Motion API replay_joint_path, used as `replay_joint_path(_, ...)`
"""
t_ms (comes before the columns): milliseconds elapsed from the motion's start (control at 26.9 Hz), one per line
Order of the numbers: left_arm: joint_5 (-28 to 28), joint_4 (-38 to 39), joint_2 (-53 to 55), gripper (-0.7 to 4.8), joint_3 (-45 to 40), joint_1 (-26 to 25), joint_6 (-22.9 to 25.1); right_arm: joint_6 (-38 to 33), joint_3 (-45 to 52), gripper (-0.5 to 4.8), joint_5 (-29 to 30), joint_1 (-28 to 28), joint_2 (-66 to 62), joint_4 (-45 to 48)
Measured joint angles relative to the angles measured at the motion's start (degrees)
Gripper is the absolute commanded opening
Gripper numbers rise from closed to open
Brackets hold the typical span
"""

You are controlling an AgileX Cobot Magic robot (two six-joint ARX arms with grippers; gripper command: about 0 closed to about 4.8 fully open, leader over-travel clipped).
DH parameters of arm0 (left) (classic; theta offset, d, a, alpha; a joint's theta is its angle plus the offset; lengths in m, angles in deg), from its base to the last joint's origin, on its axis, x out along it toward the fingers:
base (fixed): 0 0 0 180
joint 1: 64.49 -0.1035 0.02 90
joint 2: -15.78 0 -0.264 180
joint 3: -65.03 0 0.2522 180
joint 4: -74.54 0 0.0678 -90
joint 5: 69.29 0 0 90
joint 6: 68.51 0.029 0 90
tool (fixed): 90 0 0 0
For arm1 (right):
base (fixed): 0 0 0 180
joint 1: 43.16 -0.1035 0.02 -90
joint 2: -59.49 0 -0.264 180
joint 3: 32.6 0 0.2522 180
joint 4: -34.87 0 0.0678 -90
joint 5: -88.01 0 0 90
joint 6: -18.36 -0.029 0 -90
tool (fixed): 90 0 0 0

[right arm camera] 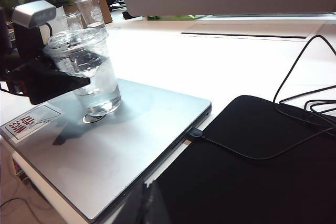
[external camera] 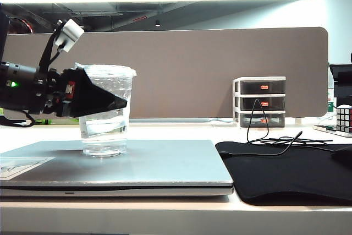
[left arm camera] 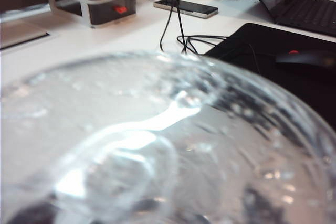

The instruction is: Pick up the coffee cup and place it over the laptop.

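Outside, you see one coffee cup (external camera: 106,111) standing upright on the closed laptop (external camera: 137,166), long axis vertical, lid up, towards the lid's left side. Your left gripper (external camera: 107,102) flanks the cup at mid-height, one dark finger crossing its front; whether it presses the wall you cannot tell. A three-drawer organiser (external camera: 259,102) stands behind the black mat (external camera: 286,171).

Your left wrist camera is filled by the cup's blurred clear lid (left arm camera: 157,145).

From your right wrist, the cup (right arm camera: 86,72) sits over the laptop's (right arm camera: 121,150) round logo; the right gripper's closed tips show at the bottom edge.
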Motion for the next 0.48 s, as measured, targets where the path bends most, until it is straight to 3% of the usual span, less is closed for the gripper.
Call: replay_joint_path(483, 0.55, 0.22, -0.07, 4.79, -0.26, -0.09, 0.02, 0.02, 0.0, -0.06, 0.0, 0.0, 0.0, 0.0)
